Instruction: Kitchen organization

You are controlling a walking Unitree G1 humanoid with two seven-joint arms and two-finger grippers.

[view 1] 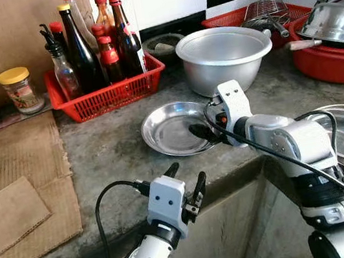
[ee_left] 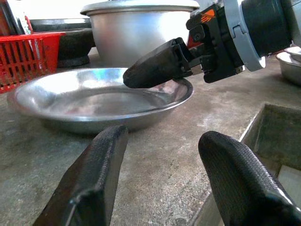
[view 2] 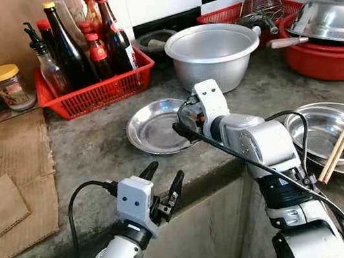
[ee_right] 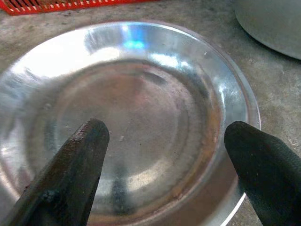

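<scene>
both right gripper [ee_right: 162, 155] fingers straddle plate [view 1: 165, 127] rim.

Right arm reaches forward and inward over the counter [view 1: 104, 153], elbow bent, wrist turned to the left. Right gripper [view 1: 206, 131] low over the counter, near its front edge; fingers spread apart. Left arm raised at the front edge, left gripper [view 1: 187, 180] pointing forward and up, fingers [ee_left: 89, 183] parted, nothing between.
</scene>
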